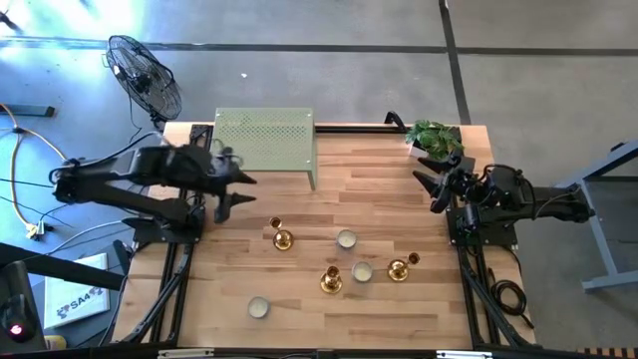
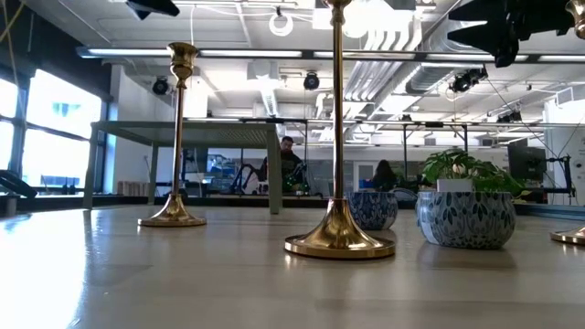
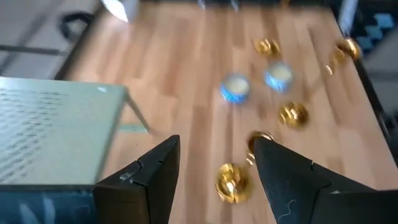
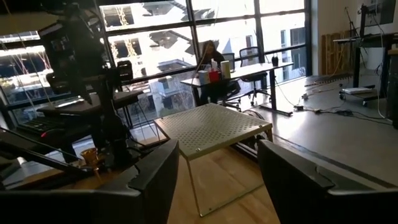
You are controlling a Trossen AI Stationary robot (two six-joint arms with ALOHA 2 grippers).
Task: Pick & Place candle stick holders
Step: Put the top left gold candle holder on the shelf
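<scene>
Standing by the table here, and honestly these candle stick holders look like a fiddly pick. There are three on the butcher-block table (image 1: 299,199), all out in front of the green perforated shelf (image 1: 264,143). One candlestick (image 1: 281,237) stands nearest the shelf, just off its front edge. A second candlestick (image 1: 331,280) is farther out from the shelf toward the near edge of the table, and a third candlestick (image 1: 400,267) sits well out from the shelf on the right arm's side.

They're shiny gold brass with a round domed base and a skinny upright stem flaring to a little cup on top. My guess is they're stiff and a bit heavy at the bottom but tippy because they're tall, and that polished metal is going to be slick. I'd pinch the stem low down, just above the dome, so it doesn't swing or slide.

Mixed in with them are small blue-patterned ceramic pots (image 1: 346,239), glazed and rounded. Those probably chip if knocked, so they need some clearance.

The left gripper (image 3: 214,180) hangs above the table just in front of the shelf, close to the nearest candlestick. Its fingers are spread apart with nothing between them. The right gripper (image 4: 217,180) is parked well off to the shelf's right beside the potted plant (image 1: 436,139), fingers likewise apart and empty.
</scene>
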